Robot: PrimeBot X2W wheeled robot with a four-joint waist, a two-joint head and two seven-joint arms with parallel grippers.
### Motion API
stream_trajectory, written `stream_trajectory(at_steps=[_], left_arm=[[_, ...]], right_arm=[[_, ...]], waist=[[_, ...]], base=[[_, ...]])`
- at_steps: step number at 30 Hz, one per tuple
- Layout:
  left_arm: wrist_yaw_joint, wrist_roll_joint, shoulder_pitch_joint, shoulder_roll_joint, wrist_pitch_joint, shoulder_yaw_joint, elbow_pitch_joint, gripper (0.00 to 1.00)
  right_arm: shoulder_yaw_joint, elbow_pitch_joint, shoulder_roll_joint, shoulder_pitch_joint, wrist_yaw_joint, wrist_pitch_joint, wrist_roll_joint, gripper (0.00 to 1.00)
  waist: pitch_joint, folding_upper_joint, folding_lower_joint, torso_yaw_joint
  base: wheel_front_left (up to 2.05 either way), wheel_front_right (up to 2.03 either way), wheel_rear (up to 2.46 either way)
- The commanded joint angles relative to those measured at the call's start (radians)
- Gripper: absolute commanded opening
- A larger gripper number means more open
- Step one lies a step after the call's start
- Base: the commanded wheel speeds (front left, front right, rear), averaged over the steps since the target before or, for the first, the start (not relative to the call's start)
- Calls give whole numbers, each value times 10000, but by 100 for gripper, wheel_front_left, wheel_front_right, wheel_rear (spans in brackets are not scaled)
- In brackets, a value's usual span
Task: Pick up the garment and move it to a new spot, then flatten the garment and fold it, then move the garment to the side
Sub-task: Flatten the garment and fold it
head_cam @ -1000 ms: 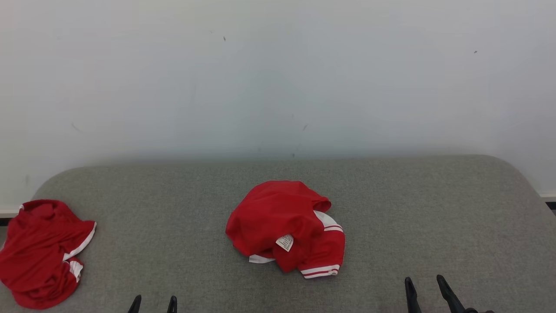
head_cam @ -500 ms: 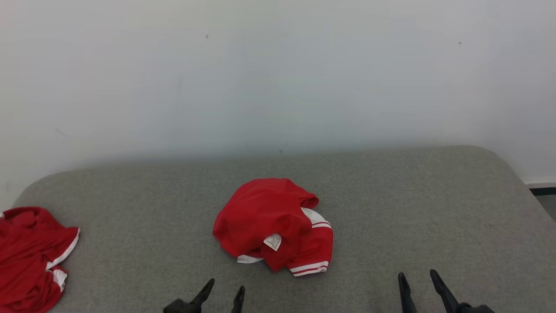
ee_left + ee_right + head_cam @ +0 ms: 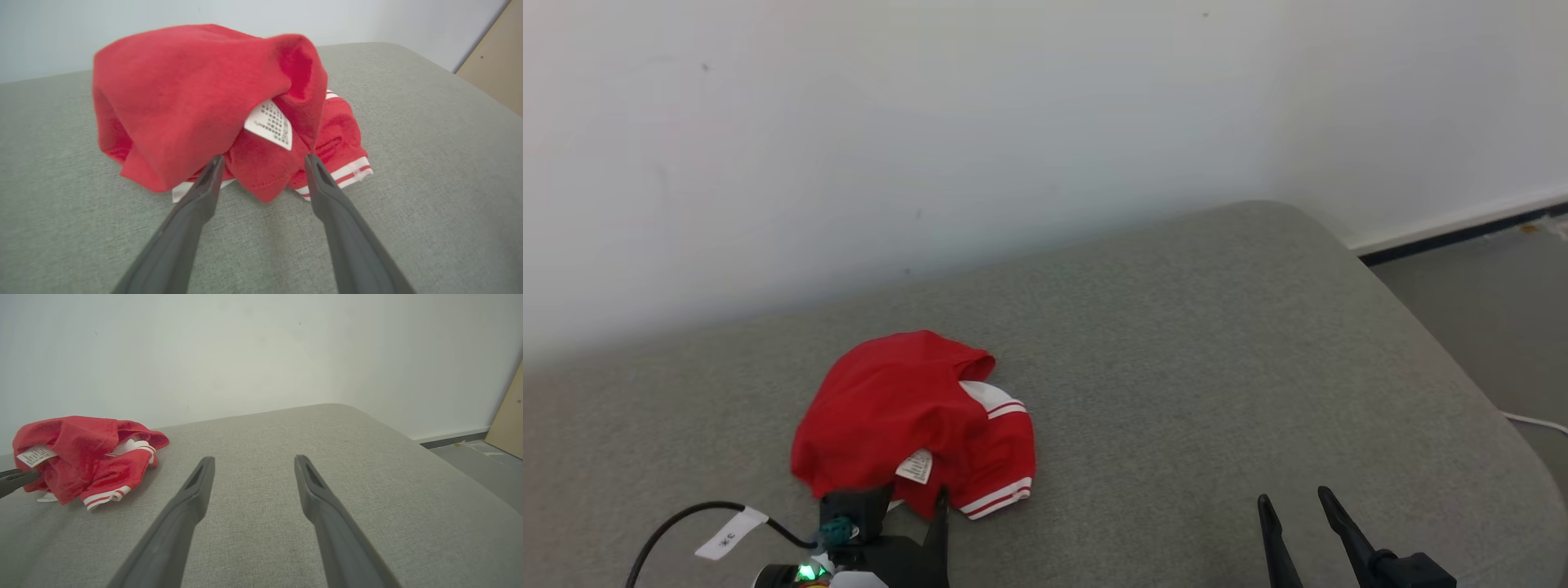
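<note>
On the grey cushion (image 3: 1176, 367), my left gripper (image 3: 263, 158), spread, straddles the near edge of the red garment (image 3: 184, 102), perhaps touching it; my right gripper (image 3: 251, 459) hovers spread, apart.

A plain white wall (image 3: 931, 122) with a few small dark specks rises behind a table (image 3: 1217, 343) covered in grey woven fabric, its far right corner rounded. To the right a grey floor (image 3: 1486, 302) meets the wall at a dark skirting strip (image 3: 1454, 235). A thin white cable (image 3: 1535, 421) lies on that floor, and a pale wooden board (image 3: 508, 416) stands near the wall.
</note>
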Motion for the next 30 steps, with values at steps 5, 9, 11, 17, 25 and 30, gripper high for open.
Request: stream_trajectory(at_steps=[5,9,11,17,25,30], left_arm=[[118,-436,-506,-50,-320,77,619,100],[467,-674,-883,-54,-684,195,997,93],[541,-669,-1144,-59,-845,162,1138,0],[345,-780,-2317,-68,-1137,-320,1148,0],[-44,-1435,-4595,-75,-1276,-1742,150,0],[153,-2187,-6564,-73,-1407,-2424,-948,0]], right_arm=[[-59,-154,-5,-95,34,26,-55,100],[-55,-175,-5,-124,34,36,-32,100],[-32,-159,-3,-164,34,27,4,100],[141,-86,-10,-212,34,40,71,100],[316,69,-7,-307,33,-16,107,100],[475,186,-11,-371,33,-62,183,100]], waist=[[651,-2,-1,-1467],[654,-2,-1,-1549],[624,-2,-1,-1510],[458,-2,-1,-1317],[326,-2,-1,-1294],[379,-2,-1,-1587]], base=[[0,0,0],[0,0,0],[0,0,0],[0,0,0],[0,0,0],[0,0,0]])
